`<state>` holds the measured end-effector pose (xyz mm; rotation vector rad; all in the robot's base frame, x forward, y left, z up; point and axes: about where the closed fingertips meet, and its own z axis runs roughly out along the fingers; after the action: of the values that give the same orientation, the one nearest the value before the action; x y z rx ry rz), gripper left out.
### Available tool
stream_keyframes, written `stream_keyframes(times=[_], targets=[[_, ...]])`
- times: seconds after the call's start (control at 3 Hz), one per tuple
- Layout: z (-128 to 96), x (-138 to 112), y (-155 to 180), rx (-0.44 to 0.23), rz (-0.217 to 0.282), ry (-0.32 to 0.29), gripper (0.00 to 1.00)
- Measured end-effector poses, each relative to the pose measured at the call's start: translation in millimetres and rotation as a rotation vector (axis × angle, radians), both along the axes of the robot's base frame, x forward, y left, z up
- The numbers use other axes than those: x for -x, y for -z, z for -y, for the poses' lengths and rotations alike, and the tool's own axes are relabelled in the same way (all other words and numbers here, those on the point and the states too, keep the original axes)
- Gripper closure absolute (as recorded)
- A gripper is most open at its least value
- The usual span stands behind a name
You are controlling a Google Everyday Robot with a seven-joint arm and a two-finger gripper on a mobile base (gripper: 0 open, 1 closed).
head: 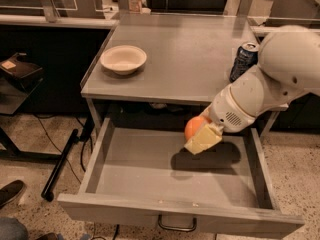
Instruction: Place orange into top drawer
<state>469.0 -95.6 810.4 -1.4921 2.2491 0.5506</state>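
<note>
The orange is a small round fruit held in my gripper, whose pale yellow fingers are shut on it. The gripper holds it above the inside of the open top drawer, over its right-middle part near the back. The drawer is a wide shallow grey metal tray pulled out toward the camera, with a loop handle on its front. My white arm reaches in from the right.
A white bowl sits on the grey tabletop at the left. A dark soda can stands at the right edge, partly behind my arm. A shoe and cables lie on the floor at the left.
</note>
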Motion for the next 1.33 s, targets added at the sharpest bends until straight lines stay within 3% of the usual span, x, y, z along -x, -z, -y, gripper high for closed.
stream_keyframes(times=[0.33,1.0,1.33], targets=[[-10,26,47,-0.050,-0.120,-0.002,1.00],[-13,30,56,-0.071,-0.146,0.001,1.00],[-21,41,107,-0.096,-0.195,0.056,1.00]])
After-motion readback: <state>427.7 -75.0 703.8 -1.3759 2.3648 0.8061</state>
